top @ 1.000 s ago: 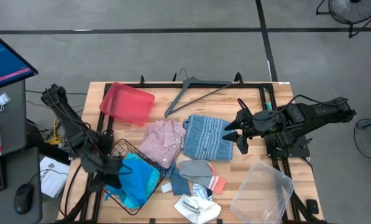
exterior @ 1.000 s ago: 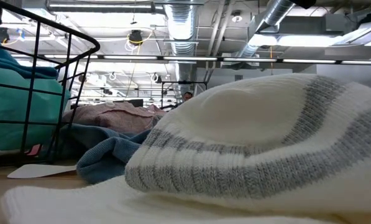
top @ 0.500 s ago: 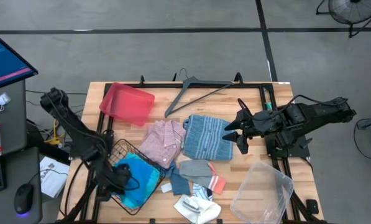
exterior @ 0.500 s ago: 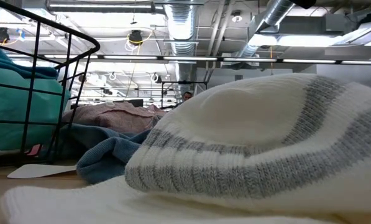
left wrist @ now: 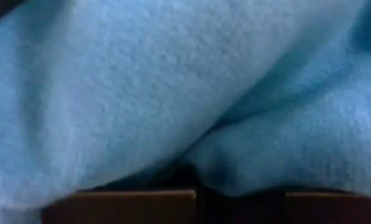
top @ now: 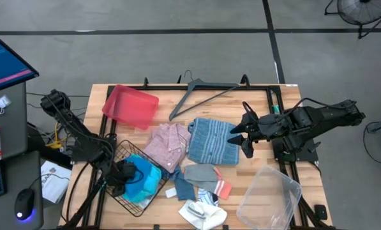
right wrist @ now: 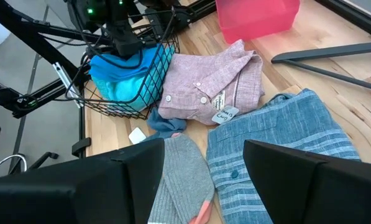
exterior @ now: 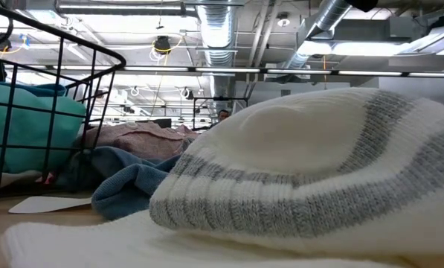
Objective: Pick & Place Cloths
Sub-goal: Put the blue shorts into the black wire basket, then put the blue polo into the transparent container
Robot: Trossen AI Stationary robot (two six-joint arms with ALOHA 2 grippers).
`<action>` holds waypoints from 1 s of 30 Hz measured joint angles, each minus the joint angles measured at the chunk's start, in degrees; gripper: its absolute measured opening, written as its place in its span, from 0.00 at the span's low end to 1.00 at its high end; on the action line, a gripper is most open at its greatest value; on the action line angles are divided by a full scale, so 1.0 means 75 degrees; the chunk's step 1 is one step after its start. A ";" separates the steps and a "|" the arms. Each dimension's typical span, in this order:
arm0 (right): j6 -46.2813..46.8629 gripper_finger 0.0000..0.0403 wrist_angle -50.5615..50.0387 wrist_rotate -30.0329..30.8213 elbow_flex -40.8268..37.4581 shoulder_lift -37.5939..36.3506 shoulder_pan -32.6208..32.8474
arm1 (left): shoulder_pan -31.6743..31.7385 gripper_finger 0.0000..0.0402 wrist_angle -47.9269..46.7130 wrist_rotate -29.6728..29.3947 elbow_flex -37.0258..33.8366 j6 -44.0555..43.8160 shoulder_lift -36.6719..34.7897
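Observation:
My left gripper [top: 123,172] is down inside the black wire basket [top: 129,150], against the turquoise cloth [top: 145,176], which fills the left wrist view [left wrist: 173,93]. My right gripper [top: 244,135] hangs open over the right edge of the blue-grey striped shirt [top: 212,140] and touches nothing. The pale pink checked shirt [top: 166,145] lies flat beside the basket. A grey sock with a coral tip [top: 206,176], a dark blue cloth [top: 184,188] and white socks [top: 203,214] lie toward the near edge.
A red tray [top: 131,105] sits at the far left and a grey hanger [top: 200,96] at the far edge. A clear plastic bin [top: 270,195] stands at the near right corner. The white socks [exterior: 303,171] fill most of the low view.
My left gripper has come down into the basket, first toward the near edge, then back toward the far edge. The turquoise cloth has bunched up and sits lower in the basket, and the basket has shifted slightly. My right arm has kept still.

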 joint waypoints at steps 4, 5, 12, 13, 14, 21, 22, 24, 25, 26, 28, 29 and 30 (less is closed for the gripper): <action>0.0011 0.54 0.0001 -0.0002 0.0002 0.0098 0.0000 | 0.0000 0.00 -0.0066 -0.0083 0.0140 -0.0016 -0.0372; -0.0003 0.54 -0.0014 -0.0003 -0.0008 0.0102 0.0000 | 0.0000 0.00 -0.0139 -0.0085 0.0243 -0.0028 -0.0498; -0.0048 0.54 0.0404 0.0000 0.0002 0.0440 0.0000 | 0.0000 0.03 -0.0016 -0.0079 0.0945 0.0031 -0.1715; -0.0050 0.54 0.0510 0.0000 0.0006 0.0509 0.0000 | 0.0000 0.04 0.0010 -0.0079 0.1024 0.0055 -0.1903; -0.0102 0.54 0.0555 0.0000 0.0006 0.0593 0.0000 | 0.0000 0.06 0.0026 -0.0079 0.1083 0.0058 -0.2102; -0.1248 0.56 0.0562 -0.0003 0.0009 0.1528 -0.0288 | 0.0000 0.24 0.0268 -0.0106 0.1168 0.0052 -0.3180; -0.1272 0.57 0.0454 -0.0006 0.0006 0.1693 -0.0374 | 0.0000 0.27 0.0352 -0.0188 0.1168 0.0031 -0.3271; -0.1451 0.62 0.0383 -0.0029 0.0006 0.2049 -0.0588 | 0.0000 0.33 0.0620 -0.0437 0.1168 0.0029 -0.3433; -0.1629 0.65 0.0289 -0.0079 0.0006 0.2205 -0.0691 | 0.0000 0.36 0.0834 -0.0582 0.1168 0.0026 -0.3502; -0.1830 0.68 0.0216 -0.0175 0.0006 0.2364 -0.0811 | 0.0000 0.38 0.1091 -0.0721 0.1171 0.0026 -0.3554; -0.2216 0.76 0.0267 -0.0239 0.0009 0.2703 -0.1046 | 0.0000 0.42 0.1537 -0.0997 0.1177 0.0029 -0.3652; -0.2399 0.81 0.0186 -0.0261 0.0009 0.2857 -0.1154 | 0.0000 0.43 0.1757 -0.1128 0.1177 0.0029 -0.3683; -0.2584 0.85 0.0110 -0.0262 0.0009 0.3035 -0.1251 | 0.0000 0.44 0.2010 -0.1255 0.1177 0.0038 -0.3693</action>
